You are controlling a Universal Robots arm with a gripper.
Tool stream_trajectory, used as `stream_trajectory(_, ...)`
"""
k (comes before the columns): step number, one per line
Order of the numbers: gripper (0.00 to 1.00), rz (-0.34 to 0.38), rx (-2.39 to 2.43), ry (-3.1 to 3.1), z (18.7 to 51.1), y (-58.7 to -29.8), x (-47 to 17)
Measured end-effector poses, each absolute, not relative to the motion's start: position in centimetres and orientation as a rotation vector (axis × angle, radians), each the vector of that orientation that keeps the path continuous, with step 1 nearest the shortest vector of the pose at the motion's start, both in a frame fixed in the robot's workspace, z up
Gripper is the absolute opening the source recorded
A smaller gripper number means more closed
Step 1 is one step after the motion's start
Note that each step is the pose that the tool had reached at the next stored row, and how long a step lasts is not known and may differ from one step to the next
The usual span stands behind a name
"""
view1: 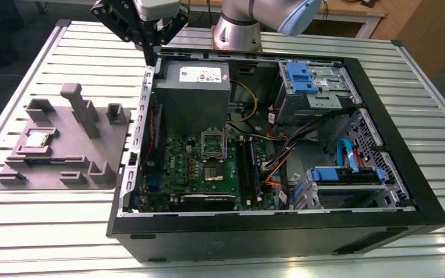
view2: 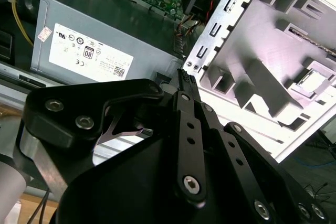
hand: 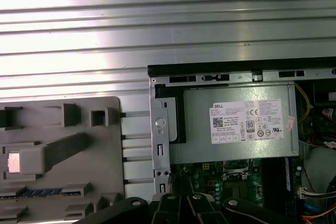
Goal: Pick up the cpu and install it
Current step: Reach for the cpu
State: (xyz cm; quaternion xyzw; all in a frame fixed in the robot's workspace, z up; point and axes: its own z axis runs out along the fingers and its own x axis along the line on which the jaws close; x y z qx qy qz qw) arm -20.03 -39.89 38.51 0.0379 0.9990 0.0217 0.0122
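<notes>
The cpu (view1: 37,139) lies flat in a shallow recess of the grey fixture tray (view1: 68,174), close to the tray's edge on the exterior view's left. In the first wrist view its top (hand: 14,162) glares pale under the light. Low walls of the recess hem it on its sides, and above it the air is open. A tall post (view1: 79,107) stands on the tray between the cpu and the computer case (view1: 284,240).

The tray rests on the slatted metal table (view1: 44,231), just beside the case wall on the exterior view's left. My gripper (view1: 151,57) hangs above the top edge of that wall, at the case's far corner, well apart from the cpu. My fingers are closed together and hold nothing; in the second wrist view they taper to one narrow tip (view2: 186,74) over the wall's perforated rim.

Just inside that corner sits the grey power-supply box (view1: 195,87). Nearer the camera lies the green motherboard (view1: 183,168) with its socket (view1: 213,171), flanked by cables on the exterior view's right
</notes>
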Motion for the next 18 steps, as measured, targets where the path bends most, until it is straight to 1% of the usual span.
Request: stream_trajectory(18,0.1,0.068,0.118,3.115,38.3,-39.89,-20.51)
